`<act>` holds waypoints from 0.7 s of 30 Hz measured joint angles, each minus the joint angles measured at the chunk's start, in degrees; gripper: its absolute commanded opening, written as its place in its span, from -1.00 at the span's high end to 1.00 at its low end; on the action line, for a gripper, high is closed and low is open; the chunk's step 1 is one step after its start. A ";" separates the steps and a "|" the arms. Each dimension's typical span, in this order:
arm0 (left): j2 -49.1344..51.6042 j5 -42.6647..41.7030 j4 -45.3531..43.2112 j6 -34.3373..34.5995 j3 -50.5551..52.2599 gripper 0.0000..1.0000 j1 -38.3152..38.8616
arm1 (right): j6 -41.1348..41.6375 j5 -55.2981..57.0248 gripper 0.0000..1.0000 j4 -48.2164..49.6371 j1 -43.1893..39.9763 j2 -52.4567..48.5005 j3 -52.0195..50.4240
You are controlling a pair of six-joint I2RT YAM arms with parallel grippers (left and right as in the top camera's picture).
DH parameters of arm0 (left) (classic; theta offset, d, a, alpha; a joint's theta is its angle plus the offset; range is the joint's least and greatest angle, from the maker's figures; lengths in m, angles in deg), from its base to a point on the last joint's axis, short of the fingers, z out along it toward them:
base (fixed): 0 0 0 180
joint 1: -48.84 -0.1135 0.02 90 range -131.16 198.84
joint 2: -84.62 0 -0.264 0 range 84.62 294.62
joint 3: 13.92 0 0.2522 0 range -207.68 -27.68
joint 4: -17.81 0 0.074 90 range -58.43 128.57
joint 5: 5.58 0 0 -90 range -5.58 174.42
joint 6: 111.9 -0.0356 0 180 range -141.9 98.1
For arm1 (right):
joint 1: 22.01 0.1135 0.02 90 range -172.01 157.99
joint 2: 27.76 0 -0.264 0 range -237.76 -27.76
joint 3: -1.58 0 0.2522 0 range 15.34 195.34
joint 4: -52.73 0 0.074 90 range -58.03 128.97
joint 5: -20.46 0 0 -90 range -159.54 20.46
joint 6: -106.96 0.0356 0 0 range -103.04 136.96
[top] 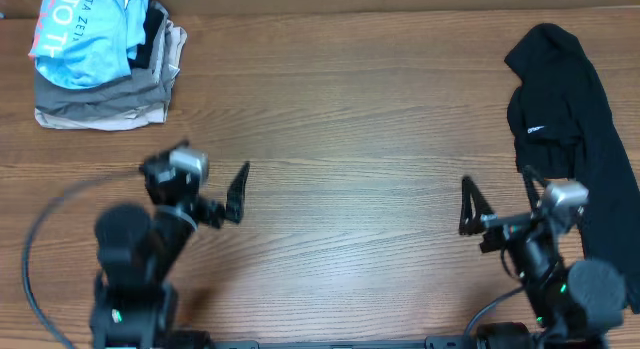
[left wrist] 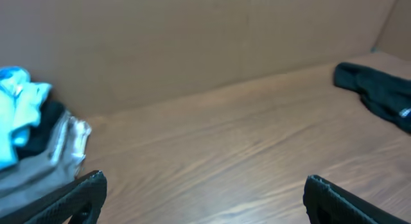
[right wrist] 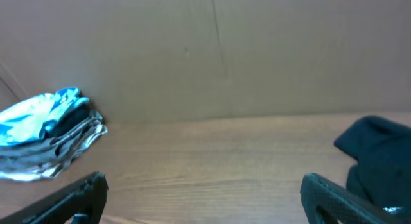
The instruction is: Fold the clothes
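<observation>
The clothes include one black shirt (top: 575, 109) lying crumpled at the table's far right, with a small white logo patch (top: 535, 130) showing. The shirt (left wrist: 379, 92) sits at the right edge of the left wrist view. In the right wrist view the shirt (right wrist: 379, 153) lies just beyond the right finger. My right gripper (top: 497, 179) stands open beside the shirt's left edge, nothing between its fingers. My left gripper (top: 200, 161) is open over bare wood at the near left, far from the shirt.
A stack of folded grey-beige garments (top: 100, 94) topped by a light blue shirt (top: 85, 24) sits at the far left corner. The wooden table (top: 340, 119) runs between stack and shirt. A cardboard wall (right wrist: 218, 51) backs the table.
</observation>
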 measured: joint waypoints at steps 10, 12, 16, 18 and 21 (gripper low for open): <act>27.36 -5.07 28.94 -0.48 -38.84 -1.00 0.02 | -0.76 0.04 -1.00 -14.97 -0.22 -30.18 26.60; 31.80 -5.33 33.53 -0.74 -45.05 -1.00 0.02 | -0.96 0.07 -1.00 -17.94 -0.24 -36.87 31.52; 37.90 -5.60 35.93 -1.77 -50.84 -1.00 0.02 | -1.01 0.04 -1.00 -20.61 -0.26 -48.43 38.03; 40.13 -5.73 35.98 -2.05 -51.32 -0.99 0.02 | -1.05 0.02 -1.00 -19.12 -0.26 -53.02 39.21; 43.30 -5.77 36.11 -2.21 -51.39 -0.99 0.02 | -1.03 0.00 -1.00 -17.38 -0.33 -59.21 39.45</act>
